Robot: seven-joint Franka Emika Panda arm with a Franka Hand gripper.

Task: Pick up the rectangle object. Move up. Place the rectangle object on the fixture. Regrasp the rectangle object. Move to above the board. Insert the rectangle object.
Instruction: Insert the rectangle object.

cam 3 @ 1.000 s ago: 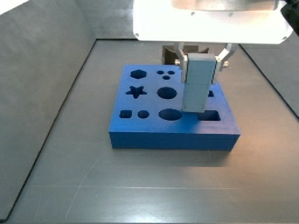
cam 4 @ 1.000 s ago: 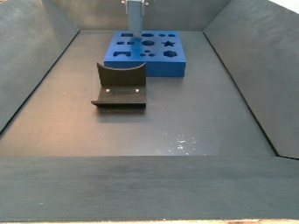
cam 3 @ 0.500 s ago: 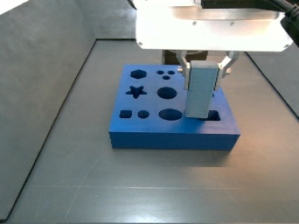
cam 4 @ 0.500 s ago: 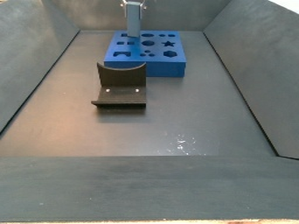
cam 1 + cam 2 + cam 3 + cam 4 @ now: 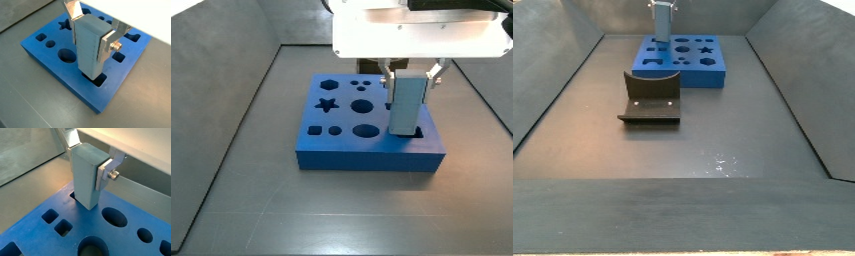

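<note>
— Wrist views both put the gripper directly over the board, with its silver fingers clamped on opposite faces of the rectangle object. Do you read it the same way?

— Yes. That pale grey-blue block stands upright between the plates, and its lower end hovers just above the rectangular hole near one edge of the blue slab. In a wrist view the block hangs over the board near that slot; how high it hangs I cannot tell.

— What about the side views?

— In a side view the rectangle object hangs vertically under the white wrist housing, and its bottom hovers above the right part of the top face, beside the large oval hole. The star hole and the round holes lie to the left of it, uncovered.

— And the fixture?

— In a side view the fixture stands on the dark floor just in front of the board, apart from the gripper. The block shows there, at the top edge of the picture, hanging over the board's left portion.

— Anything held besides the block?

— No, only the block sits between the pads.
</note>
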